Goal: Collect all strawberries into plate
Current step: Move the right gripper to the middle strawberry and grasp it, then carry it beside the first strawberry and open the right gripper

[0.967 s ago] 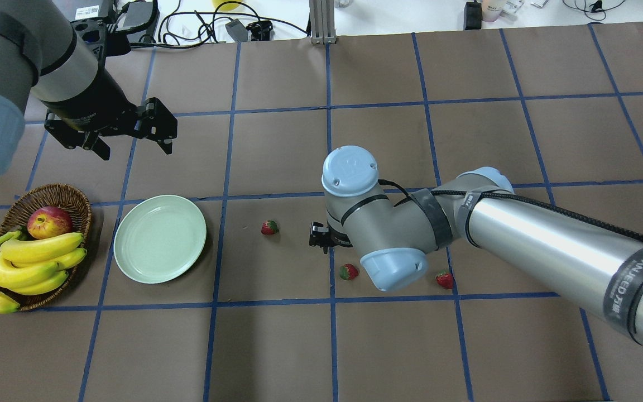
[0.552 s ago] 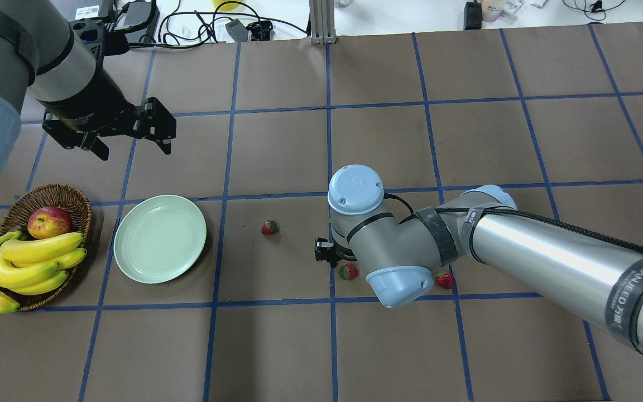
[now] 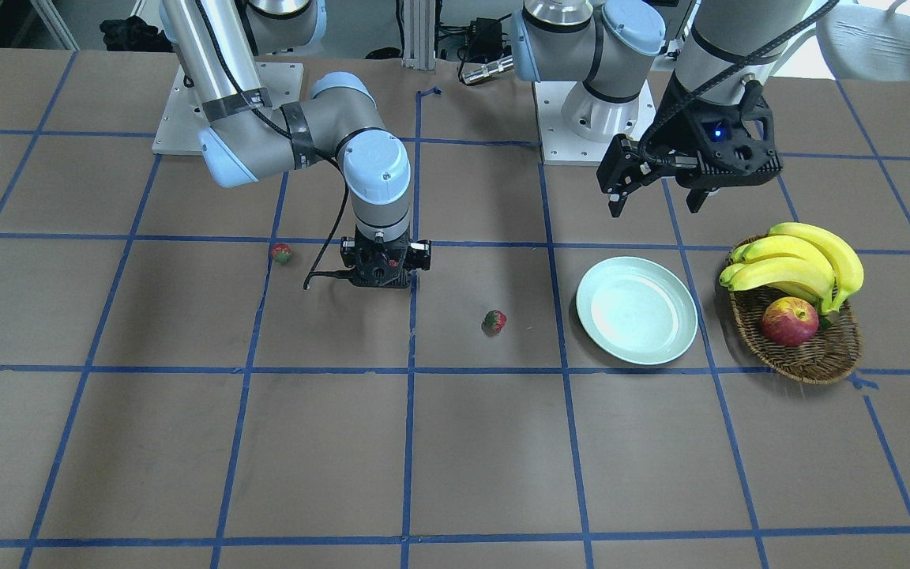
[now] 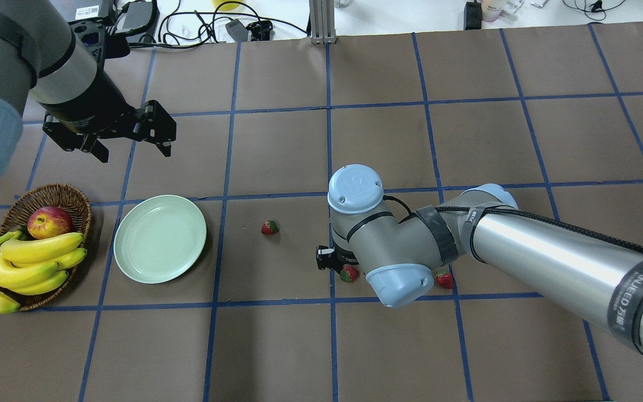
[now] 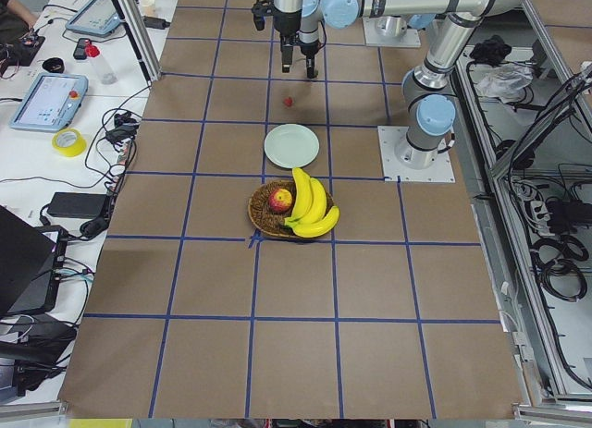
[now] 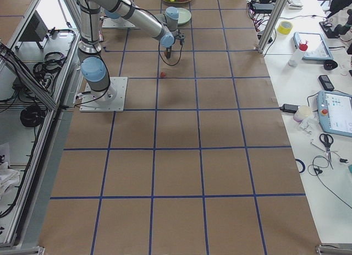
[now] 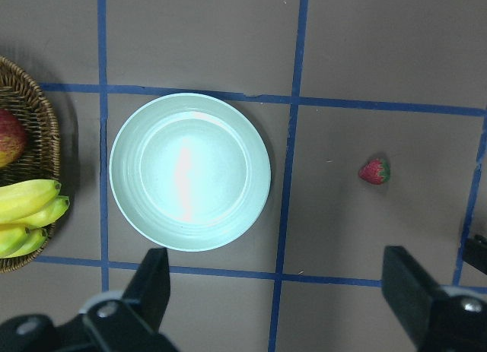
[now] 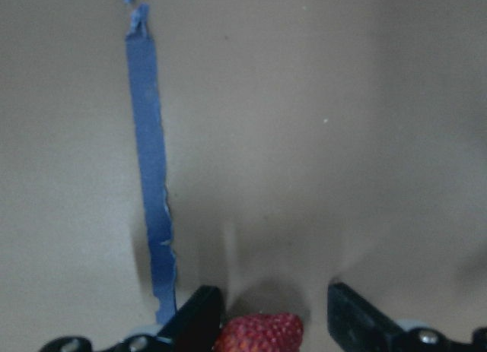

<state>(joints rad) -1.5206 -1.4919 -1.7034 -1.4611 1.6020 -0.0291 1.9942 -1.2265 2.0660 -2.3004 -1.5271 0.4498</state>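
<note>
Three strawberries lie on the brown table. One [image 4: 269, 227] is right of the mint-green plate [image 4: 159, 238], which has nothing on it. One [image 4: 444, 280] is partly hidden by my right arm. The middle strawberry [image 4: 348, 273] sits under my right gripper [image 4: 330, 261]. In the right wrist view this strawberry [image 8: 259, 333] lies between the open fingers [image 8: 199, 314], low to the table. My left gripper [image 4: 133, 151] is open and empty, hovering beyond the plate. In the left wrist view the plate [image 7: 190, 172] and one strawberry [image 7: 374, 170] show below it.
A brown wicker basket [image 4: 48, 195] with bananas [image 4: 37, 257] and a red-yellow apple [image 4: 49, 221] stands left of the plate. Blue tape lines grid the table. Cables and boxes lie past the far edge.
My right gripper has moved toward the robot's side and down onto the middle strawberry, now straddling it. My left arm has barely shifted.
</note>
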